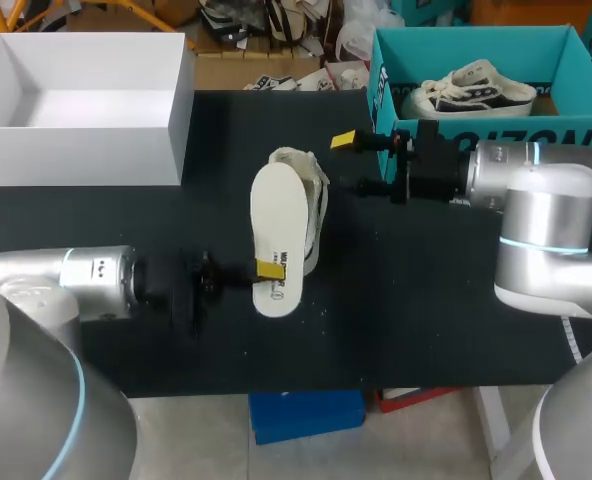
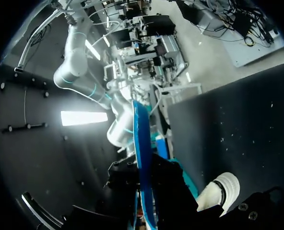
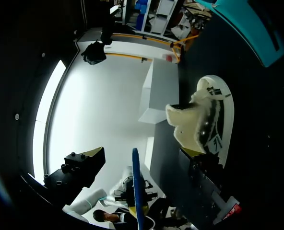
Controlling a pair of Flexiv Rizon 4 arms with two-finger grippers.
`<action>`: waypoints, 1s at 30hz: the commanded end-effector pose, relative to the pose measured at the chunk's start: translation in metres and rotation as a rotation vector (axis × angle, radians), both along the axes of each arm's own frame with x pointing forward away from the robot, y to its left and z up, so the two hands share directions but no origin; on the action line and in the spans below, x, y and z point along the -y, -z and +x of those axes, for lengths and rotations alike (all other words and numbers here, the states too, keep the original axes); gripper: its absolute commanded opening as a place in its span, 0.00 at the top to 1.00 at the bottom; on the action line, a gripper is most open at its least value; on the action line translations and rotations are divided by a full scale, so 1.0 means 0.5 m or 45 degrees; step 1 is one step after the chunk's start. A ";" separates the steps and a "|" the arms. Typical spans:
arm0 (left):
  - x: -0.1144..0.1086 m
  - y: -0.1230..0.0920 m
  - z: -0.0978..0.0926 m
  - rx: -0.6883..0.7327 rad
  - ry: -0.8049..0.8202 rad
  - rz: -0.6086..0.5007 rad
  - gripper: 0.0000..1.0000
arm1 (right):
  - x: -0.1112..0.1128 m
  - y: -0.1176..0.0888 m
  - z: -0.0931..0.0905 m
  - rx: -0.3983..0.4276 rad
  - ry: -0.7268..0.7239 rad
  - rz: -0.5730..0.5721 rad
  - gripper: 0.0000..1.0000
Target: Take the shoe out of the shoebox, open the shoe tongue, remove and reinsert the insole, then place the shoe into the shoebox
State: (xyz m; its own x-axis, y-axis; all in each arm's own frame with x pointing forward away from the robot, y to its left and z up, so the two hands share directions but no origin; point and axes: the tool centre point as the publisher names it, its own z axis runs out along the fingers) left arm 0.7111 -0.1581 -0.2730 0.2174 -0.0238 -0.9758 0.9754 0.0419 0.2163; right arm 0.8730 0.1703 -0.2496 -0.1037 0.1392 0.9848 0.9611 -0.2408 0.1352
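A white shoe stands on its sole in the middle of the black table. The white insole is held just above and beside it, with my left gripper shut on its near end. In the left wrist view the insole shows edge-on, blue underneath, between that gripper's dark fingers, and the shoe's toe lies beside them. My right gripper stands open just right of the shoe's mouth, holding nothing. The right wrist view shows the shoe ahead of one fingertip and the insole edge-on.
The teal shoebox stands at the back right, with a dark and white sneaker in it. An open white box stands at the back left. The table's front edge runs close below my left arm.
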 end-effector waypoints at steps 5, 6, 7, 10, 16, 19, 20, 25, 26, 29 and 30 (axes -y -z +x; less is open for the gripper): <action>0.017 0.001 0.065 -0.026 0.021 0.052 1.00 | -0.003 0.000 -0.001 -0.001 0.004 -0.003 0.00; 0.020 0.002 0.071 -0.027 0.024 0.059 1.00 | -0.003 0.000 -0.001 -0.001 0.004 -0.003 0.00; 0.023 0.004 0.079 -0.028 0.024 0.061 1.00 | -0.003 0.000 -0.001 -0.001 0.004 -0.003 0.00; 0.031 0.009 0.098 -0.034 0.027 0.065 1.00 | -0.003 0.000 -0.001 -0.001 0.004 -0.003 0.00; 0.047 0.014 0.136 -0.040 0.029 0.065 1.00 | -0.003 0.000 -0.001 -0.001 0.004 -0.003 0.00; 0.054 0.009 0.146 -0.033 0.031 0.058 1.00 | -0.003 0.000 -0.001 -0.001 0.004 -0.003 0.00; 0.055 0.008 0.148 -0.030 0.033 0.056 1.00 | -0.003 0.000 -0.001 -0.001 0.004 -0.003 0.00; 0.059 0.004 0.147 -0.022 0.044 0.060 1.00 | -0.003 0.000 -0.001 -0.001 0.004 -0.003 0.00; 0.059 0.004 0.147 -0.022 0.044 0.060 1.00 | -0.003 0.000 -0.001 -0.001 0.004 -0.003 0.00; 0.059 0.004 0.147 -0.022 0.044 0.060 1.00 | -0.008 0.006 -0.003 0.001 -0.025 0.000 0.00; 0.059 0.004 0.147 -0.022 0.044 0.060 1.00 | -0.011 0.009 -0.004 0.004 -0.038 0.006 0.00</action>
State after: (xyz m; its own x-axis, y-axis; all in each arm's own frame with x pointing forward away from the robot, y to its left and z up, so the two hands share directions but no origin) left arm 0.7852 -0.1874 -0.2754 0.1989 0.0116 -0.9799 0.9800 -0.0025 0.1989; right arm 0.8687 0.1734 -0.2492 -0.1094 0.1365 0.9846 0.9641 -0.2266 0.1385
